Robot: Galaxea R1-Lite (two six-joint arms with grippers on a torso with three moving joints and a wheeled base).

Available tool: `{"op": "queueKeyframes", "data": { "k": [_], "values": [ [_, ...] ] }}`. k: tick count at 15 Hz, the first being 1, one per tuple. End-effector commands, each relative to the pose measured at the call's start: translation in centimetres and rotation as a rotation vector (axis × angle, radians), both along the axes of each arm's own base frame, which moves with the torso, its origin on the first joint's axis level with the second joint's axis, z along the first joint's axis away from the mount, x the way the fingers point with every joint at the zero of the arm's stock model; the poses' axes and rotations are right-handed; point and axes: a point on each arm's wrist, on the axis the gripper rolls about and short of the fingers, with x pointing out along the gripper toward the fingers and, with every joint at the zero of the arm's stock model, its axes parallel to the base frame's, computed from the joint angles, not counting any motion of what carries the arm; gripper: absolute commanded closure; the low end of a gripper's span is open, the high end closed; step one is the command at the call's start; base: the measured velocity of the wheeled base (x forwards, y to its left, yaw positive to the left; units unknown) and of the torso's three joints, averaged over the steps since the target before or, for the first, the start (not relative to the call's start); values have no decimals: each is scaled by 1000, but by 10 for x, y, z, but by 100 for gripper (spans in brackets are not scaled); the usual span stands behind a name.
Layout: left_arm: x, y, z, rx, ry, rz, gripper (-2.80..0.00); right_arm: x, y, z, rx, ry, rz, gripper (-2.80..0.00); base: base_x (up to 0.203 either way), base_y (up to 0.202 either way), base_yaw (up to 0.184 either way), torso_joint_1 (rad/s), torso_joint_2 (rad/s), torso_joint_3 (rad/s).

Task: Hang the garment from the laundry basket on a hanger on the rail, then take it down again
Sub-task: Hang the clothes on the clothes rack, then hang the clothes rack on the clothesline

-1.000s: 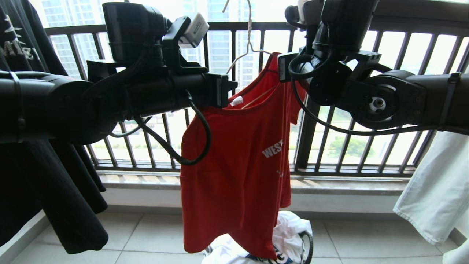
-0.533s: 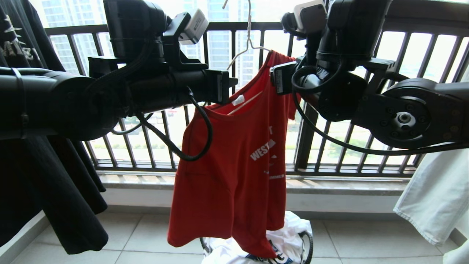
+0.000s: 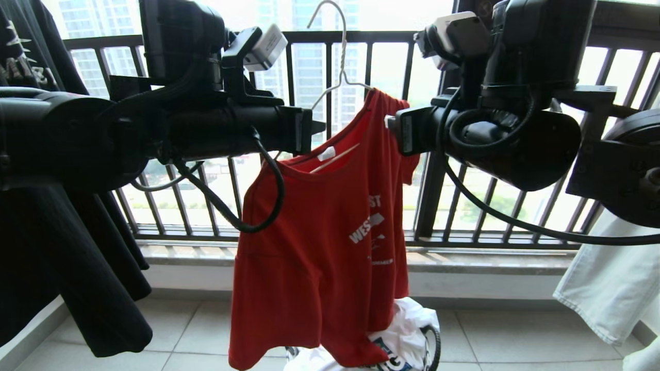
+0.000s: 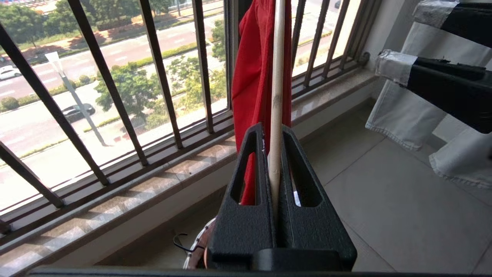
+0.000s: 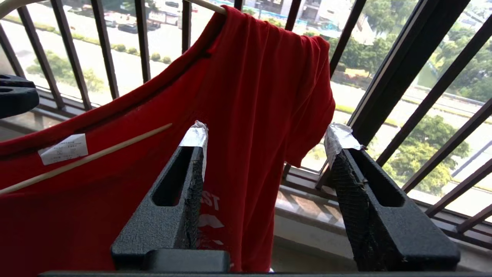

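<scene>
Your left gripper (image 4: 275,154) is closed tight on the hanger (image 4: 277,77): the pale bar runs straight up between its two black fingers (image 4: 246,181), which press it from both sides with no gap showing. The garment (image 4: 255,69) hangs just past those fingertips, draped on the same bar, its red cloth brushing the far side of one finger.

Your right gripper (image 5: 265,140) stands wide open and holds nothing. Its two taped fingertips (image 5: 196,134) are spread apart, with the garment (image 5: 246,100) directly ahead of them and filling the gap between; the red sleeve hangs between the tips, close but not pinched. Whether the nearer tip touches the cloth, you cannot tell.

In the head view the hanger (image 3: 335,46) sits between your two wrists, its hook up in the air above them and hooked on nothing visible. The garment (image 3: 319,242) is on both shoulders of it, bunched toward your right gripper, with the collar and white label sagging toward your left gripper. The laundry basket (image 3: 433,345) is on the floor below the shirt's hem, white clothes inside it
</scene>
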Motion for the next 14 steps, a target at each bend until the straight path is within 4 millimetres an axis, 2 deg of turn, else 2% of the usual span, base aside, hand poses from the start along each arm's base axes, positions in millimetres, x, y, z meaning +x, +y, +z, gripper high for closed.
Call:
{"op": "queueKeyframes", "data": {
  "k": [1, 5, 7, 10, 14],
  "values": [
    [-8, 8, 4, 16, 29, -2, 0, -29, -30, 18, 19, 60, 87, 0, 0, 0, 0, 0, 0, 0],
    [-32, 25, 10, 60, 150, -153, 0, -50, -72, 28, 42, 181, 314, 0, 0, 0, 0, 0, 0, 0],
    [-40, 31, 14, 73, 179, -175, 0, -59, -89, 31, 50, 227, 407, 0, 0, 0, 0, 0, 0, 0],
    [-49, 34, 13, 122, 189, -238, 0, -59, -96, 33, 3, 211, 511, 0, 0, 0, 0, 0, 0, 0],
    [-58, 39, 15, 132, 185, -278, 0, -58, -94, 41, 0, 183, 657, 0, 0, 0, 0, 0, 0, 0]
  ]
}}
